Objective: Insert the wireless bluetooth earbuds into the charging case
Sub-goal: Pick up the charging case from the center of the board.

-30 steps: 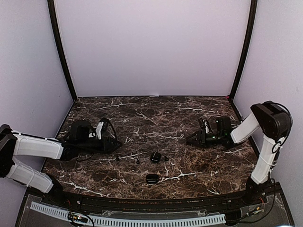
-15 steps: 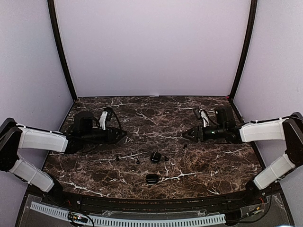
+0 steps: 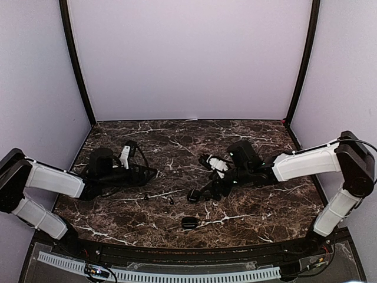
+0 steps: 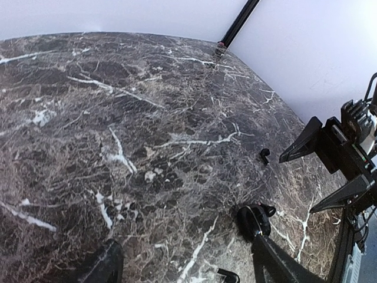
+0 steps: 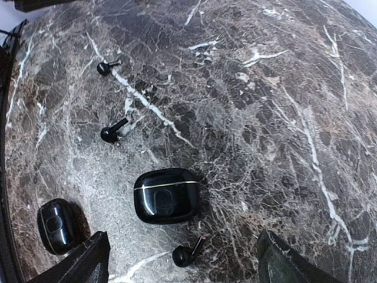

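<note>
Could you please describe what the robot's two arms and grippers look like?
The left arm and right arm have white tubular shells with black joints and thin black cables. The left gripper and right gripper are black, with tapered wedge-shaped fingers and a small white part behind them.

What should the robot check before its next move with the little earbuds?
1. Right hand open and empty: ok, its fingers are spread wide with nothing in them.
2. Left hand open and empty: ok.
3. Charging case lid open: not ok, it looks shut.
4. An earbud ready to grab: ok, a black one lies on the table close beside that case, not touching it.
5. Which case fits that earbud, this one or the second case: cannot tell.
</note>
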Robot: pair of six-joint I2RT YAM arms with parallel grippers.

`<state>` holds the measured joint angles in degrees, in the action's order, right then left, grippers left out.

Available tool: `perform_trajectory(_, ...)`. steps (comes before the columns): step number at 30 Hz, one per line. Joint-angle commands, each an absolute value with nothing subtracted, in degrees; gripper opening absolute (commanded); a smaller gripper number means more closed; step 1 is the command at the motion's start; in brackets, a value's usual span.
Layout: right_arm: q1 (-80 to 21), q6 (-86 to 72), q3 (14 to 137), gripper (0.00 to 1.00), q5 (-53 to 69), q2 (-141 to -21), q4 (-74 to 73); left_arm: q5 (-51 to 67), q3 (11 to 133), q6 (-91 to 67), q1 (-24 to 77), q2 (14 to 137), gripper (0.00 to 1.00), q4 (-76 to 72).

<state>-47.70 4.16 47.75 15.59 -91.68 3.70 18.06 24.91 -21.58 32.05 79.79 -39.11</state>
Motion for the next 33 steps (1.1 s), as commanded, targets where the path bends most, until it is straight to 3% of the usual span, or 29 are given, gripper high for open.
perform_trajectory(1,-49.76,10.27,52.17,0.85,10.38,-96.93,0.40,16.21,23.26,-20.80,32.07,78.56,0.89,-44.59)
perform_trajectory(7,-52.20,12.03,55.82,0.80,7.98,-102.05,-0.75,13.45,21.92,-20.96,31.74,77.00,0.95,-45.49)
perform_trajectory(20,-52.60,14.56,61.80,0.73,12.97,-109.14,-3.74,14.29,19.80,-18.40,31.73,73.75,0.90,-47.42)
perform_trajectory(33,-53.28,13.73,61.28,0.69,13.27,-108.37,-5.06,15.10,19.73,-17.85,31.73,73.33,0.89,-47.43)
